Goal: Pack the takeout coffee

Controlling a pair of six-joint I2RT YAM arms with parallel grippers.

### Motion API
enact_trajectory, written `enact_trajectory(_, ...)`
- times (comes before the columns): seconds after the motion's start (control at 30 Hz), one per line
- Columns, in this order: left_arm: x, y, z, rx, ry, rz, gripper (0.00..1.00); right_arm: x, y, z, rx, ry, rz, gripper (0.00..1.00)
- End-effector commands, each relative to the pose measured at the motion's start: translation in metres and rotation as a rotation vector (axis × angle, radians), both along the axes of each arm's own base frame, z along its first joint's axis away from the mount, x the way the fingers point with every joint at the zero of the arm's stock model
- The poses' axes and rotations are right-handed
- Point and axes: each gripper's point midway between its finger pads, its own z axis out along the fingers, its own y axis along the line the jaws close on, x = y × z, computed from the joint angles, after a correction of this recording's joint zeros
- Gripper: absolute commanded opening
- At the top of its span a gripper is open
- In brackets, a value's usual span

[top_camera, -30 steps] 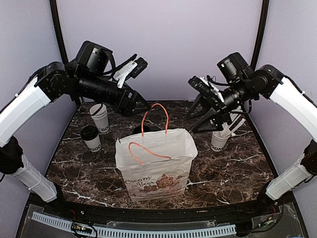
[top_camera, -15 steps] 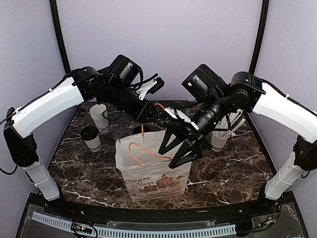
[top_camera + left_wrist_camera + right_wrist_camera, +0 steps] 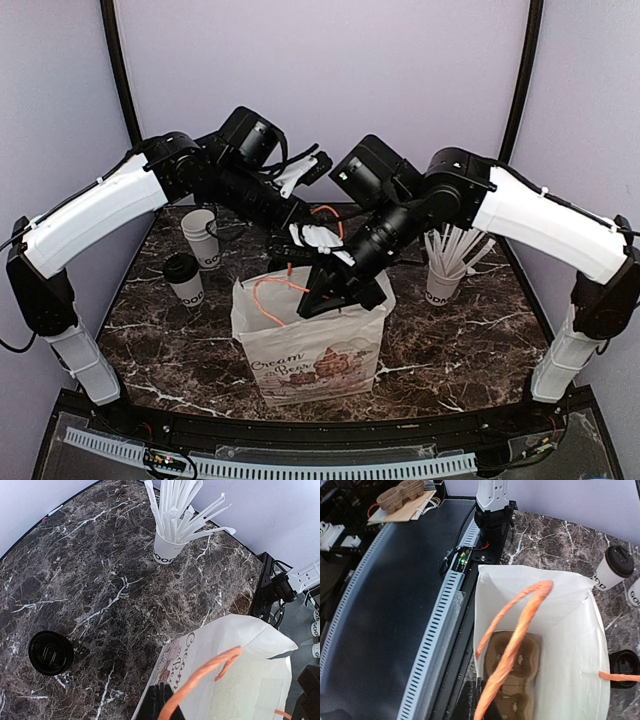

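Note:
The takeout coffee point(image 3: 185, 278), a small white cup with a black lid, stands on the marble left of the white paper bag point(image 3: 310, 345); the right wrist view shows this cup point(image 3: 615, 567) too. A second black lid point(image 3: 50, 652) sits behind the bag. My left gripper point(image 3: 290, 248) is shut on the bag's far orange handle point(image 3: 205, 672). My right gripper point(image 3: 310, 302) is shut on the near orange handle point(image 3: 517, 630). The bag mouth is open, and a brown cardboard cup carrier point(image 3: 515, 662) lies at its bottom.
Nested white cups point(image 3: 203, 238) without a lid stand behind the coffee. A white cup of straws point(image 3: 443, 278) stands right of the bag. A perforated rail point(image 3: 270, 465) runs along the near table edge. Dark posts and purple walls close in the back.
Both arms swung inward and down from beside the bag to its top. Both grippers went from open to shut on the orange handles.

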Motion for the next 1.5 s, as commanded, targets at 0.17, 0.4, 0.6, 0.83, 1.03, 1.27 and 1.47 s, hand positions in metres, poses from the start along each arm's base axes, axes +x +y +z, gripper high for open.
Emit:
enact_trajectory(0.17,0.003,-0.001,0.081,-0.143,-0.103,-0.001,0.0,0.053,-0.021,0.077,0.194,-0.154,-0.15,0.0)
enact_trajectory(0.4,0.015,-0.006,0.113,-0.179,-0.169,0.028,0.0,0.06,-0.016,0.111,0.276,-0.206,-0.147,0.0)
enact_trajectory(0.6,0.019,0.001,0.139,-0.217,-0.229,0.058,0.0,0.064,-0.019,0.132,0.338,-0.291,-0.14,0.0)
enact_trajectory(0.83,0.016,0.001,0.142,-0.229,-0.22,0.053,0.0,0.064,-0.011,0.143,0.382,-0.334,-0.088,0.0)
enact_trajectory(1.03,0.015,0.003,0.135,-0.205,-0.2,0.068,0.0,0.062,-0.009,0.153,0.401,-0.384,-0.032,0.0)
enact_trajectory(1.27,0.012,0.003,0.134,-0.215,-0.174,0.071,0.0,0.059,-0.012,0.182,0.47,-0.42,-0.032,0.0)
enact_trajectory(1.47,0.011,0.004,0.141,-0.237,-0.175,0.078,0.0,0.062,-0.012,0.183,0.47,-0.43,-0.046,0.0)
